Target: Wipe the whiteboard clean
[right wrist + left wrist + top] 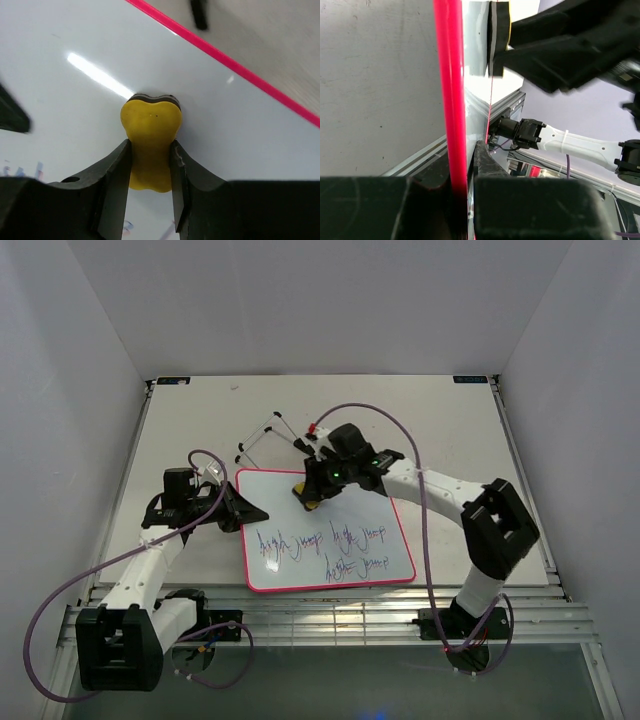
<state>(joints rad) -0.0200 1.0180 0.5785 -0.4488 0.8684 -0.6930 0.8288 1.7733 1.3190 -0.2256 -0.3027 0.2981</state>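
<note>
A whiteboard [330, 540] is held up above a pale table [450, 430], near the front edge and between two robot arms. The only writing in view is on the board: blue-purple cursive words in two rows across its near half, reading "high jump" three times. The far half of the board is clean white with a glare streak. The board is a rectangle with rounded corners and a thin pink-red rim. Thin silver rods with black ends stick out onto the table past its far left corner. The right gripper [312, 485] is at the board's far edge, and its two black fingers are pinched narrow on a yellow eraser [151, 117]. The eraser's sides bulge above the fingers, and its dark underside is pressed to the white surface. From the right wrist camera, the rim runs diagonally just beyond the eraser. The left gripper [245, 510] is at the board's left edge. In the left wrist view, the rim passes straight between its two black fingers [530, 205], which are closed tight on it. Small dark labels [173, 380] sit at the table's far corners, too small to read.
</note>
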